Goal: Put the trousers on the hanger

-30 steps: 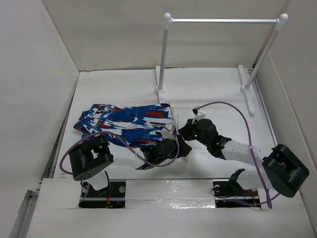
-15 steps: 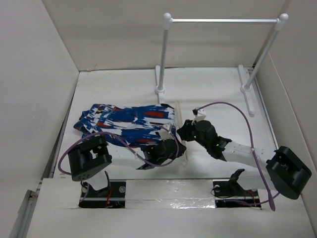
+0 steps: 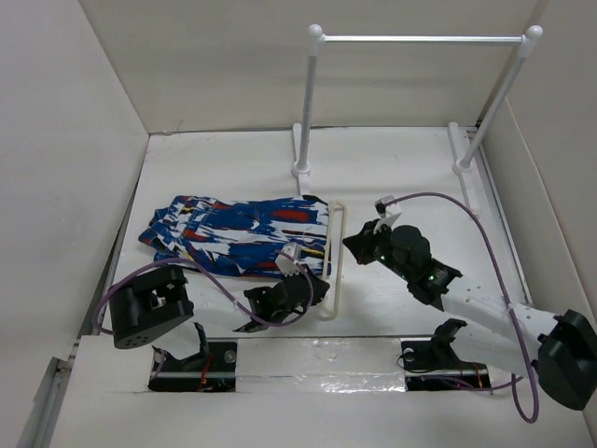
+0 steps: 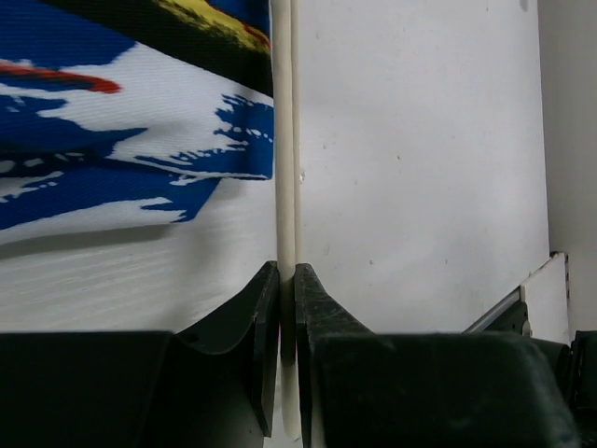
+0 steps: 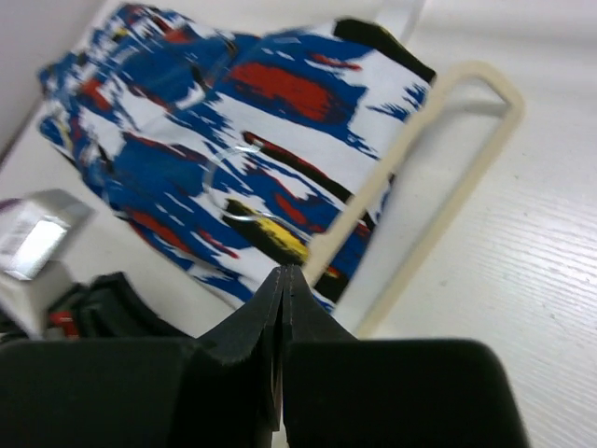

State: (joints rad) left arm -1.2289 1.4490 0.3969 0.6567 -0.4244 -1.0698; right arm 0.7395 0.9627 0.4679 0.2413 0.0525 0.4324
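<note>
A: Where are the things now?

B: The trousers (image 3: 233,231) lie folded toward the left edge of the table (image 3: 401,168). The hanger (image 4: 284,140) stands tilted on its edge at their right side and touches the cloth. The left fingers (image 4: 261,299) are clamped on its thin bar. The right fingers (image 5: 266,303) are pressed together and hold nothing.

A: How will they handle?

B: I think the hanger is light and stiff, but it may twist. The cloth is soft and limp, so it is better to pinch its edge beside the hanger.
</note>
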